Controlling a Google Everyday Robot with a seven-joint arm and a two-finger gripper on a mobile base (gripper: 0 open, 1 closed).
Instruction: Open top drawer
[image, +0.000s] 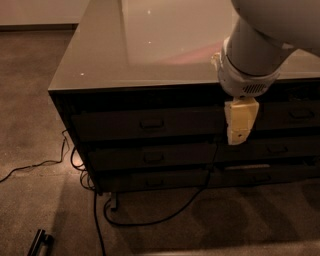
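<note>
The top drawer (110, 125) is the uppermost dark front in the left column of a low cabinet, just under the glossy top. Its small loop handle (151, 123) sits at its centre, and the front looks flush with the cabinet. My gripper (239, 131), cream-coloured and pointing down from a white wrist (245, 75), hangs in front of the cabinet. It is right of the handle, over the seam between the left and right drawer columns, at top-drawer height. It holds nothing that I can see.
Two slimmer drawers (150, 158) lie below the top one, and a second drawer column (295, 115) is at the right. Black cables (150, 220) trail on the carpet before the cabinet. A dark bar-like object (40, 242) lies bottom left. The arm covers the upper right.
</note>
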